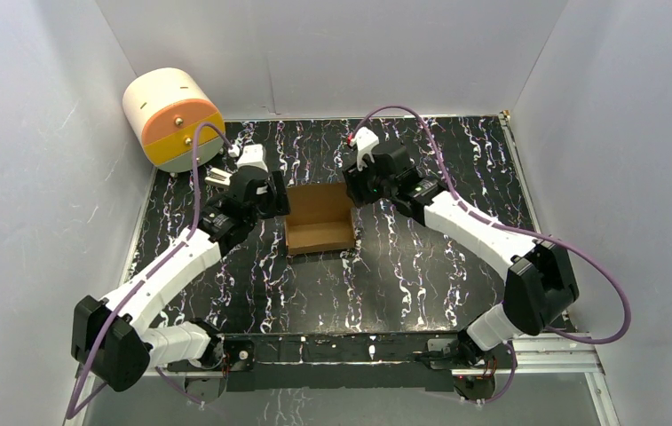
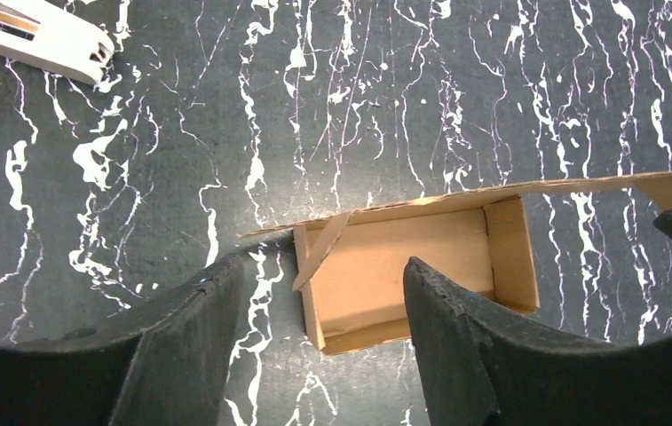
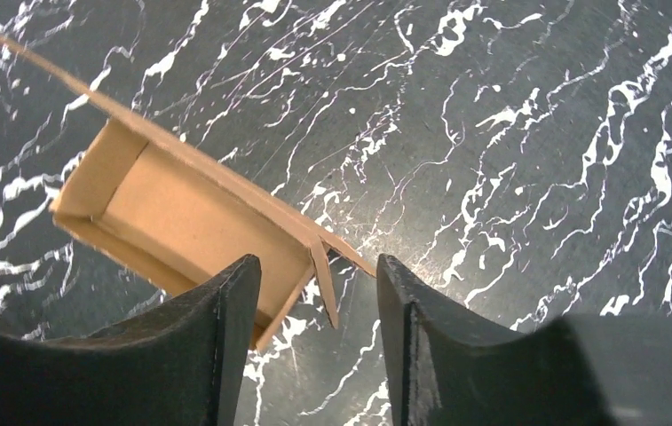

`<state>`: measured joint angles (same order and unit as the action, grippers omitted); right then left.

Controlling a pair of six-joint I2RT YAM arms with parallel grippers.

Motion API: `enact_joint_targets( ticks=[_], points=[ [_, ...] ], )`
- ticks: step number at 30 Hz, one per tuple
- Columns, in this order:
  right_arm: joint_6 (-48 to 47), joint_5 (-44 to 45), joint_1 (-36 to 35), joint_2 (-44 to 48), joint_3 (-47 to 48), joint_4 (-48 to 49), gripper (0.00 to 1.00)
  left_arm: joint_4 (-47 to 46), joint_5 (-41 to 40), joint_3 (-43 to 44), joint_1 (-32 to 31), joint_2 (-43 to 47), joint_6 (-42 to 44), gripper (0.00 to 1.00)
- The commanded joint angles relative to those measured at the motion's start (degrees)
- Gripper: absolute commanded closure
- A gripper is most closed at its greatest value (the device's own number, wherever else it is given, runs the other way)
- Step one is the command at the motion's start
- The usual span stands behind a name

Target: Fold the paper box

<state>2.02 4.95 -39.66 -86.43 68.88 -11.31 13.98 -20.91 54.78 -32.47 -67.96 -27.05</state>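
The paper box (image 1: 319, 220) is a brown cardboard tray with its walls up and its lid flap raised at the far side. It lies on the mat between both arms. My left gripper (image 1: 279, 202) is at its left end and my right gripper (image 1: 355, 190) at its right end. In the left wrist view the gripper (image 2: 323, 268) is open, and the paper box (image 2: 403, 266) has its left wall in the gap, untouched. In the right wrist view the gripper (image 3: 319, 264) is open, and a small side flap of the paper box (image 3: 190, 213) hangs free between the fingers.
A cream, orange and yellow cylindrical drawer unit (image 1: 172, 120) stands at the back left corner. A white oblong object (image 2: 39, 35) lies on the black marbled mat (image 1: 421, 266) near it. White walls close in the left, right and far sides.
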Motion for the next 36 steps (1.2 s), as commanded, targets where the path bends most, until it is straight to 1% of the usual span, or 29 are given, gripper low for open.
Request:
enact_joint_targets(
  ticks=[1,4,7,8,11,16,19,24,30,32,36],
  points=[
    [-10.09,-13.36,4.4,3.28,-1.66,3.06,0.37,1.68,7.99,-0.16,3.92,3.48,10.14,0.34],
    [-13.04,-17.95,7.65,4.08,-3.18,4.16,0.31,2.58,13.39,0.24,7.84,4.43,15.32,0.3],
    [-15.86,-23.44,9.92,4.5,-5.05,5.77,0.26,2.51,24.98,0.36,11.49,4.66,21.53,0.27],
    [-16.67,-24.62,10.3,4.47,-5.67,6.39,0.25,2.08,26.85,0.08,11.62,4.41,22.91,0.27],
    [-18.83,-26.56,10.61,3.82,-7.66,8.7,0.24,-0.27,30.37,-1.47,11.86,2.86,24.17,0.26],
    [-20.61,-29.54,11.26,2.29,-10.01,14.24,0.25,-0.38,33.72,-0.35,13.6,-1.57,26.16,0.25],
    [-20.98,-29.6,11.4,0.13,-10.15,15.4,0.27,-2.85,36.2,-1.33,14.61,-2.73,26.77,0.25],
    [-21.59,-29.79,11.58,-3.15,-10.35,15.95,0.33,-3.53,36.29,-1.27,15.69,-5.87,29.85,0.27],
    [-21.08,-29.79,11.79,-4.02,-11.93,18.28,0.38,-4.96,38.6,-0.73,16.7,-9.49,31.71,0.3],
    [-21.09,-29.38,11.8,-4.16,-12.25,18.51,0.4,-5.43,39.47,-0.81,17.05,-10.29,31.9,0.34],
    [-20.63,-29.23,11.91,-4.64,-12.37,18.64,0.47,-5.41,40.11,-0.98,17.24,-11.04,32.27,0.46]
  ],
)
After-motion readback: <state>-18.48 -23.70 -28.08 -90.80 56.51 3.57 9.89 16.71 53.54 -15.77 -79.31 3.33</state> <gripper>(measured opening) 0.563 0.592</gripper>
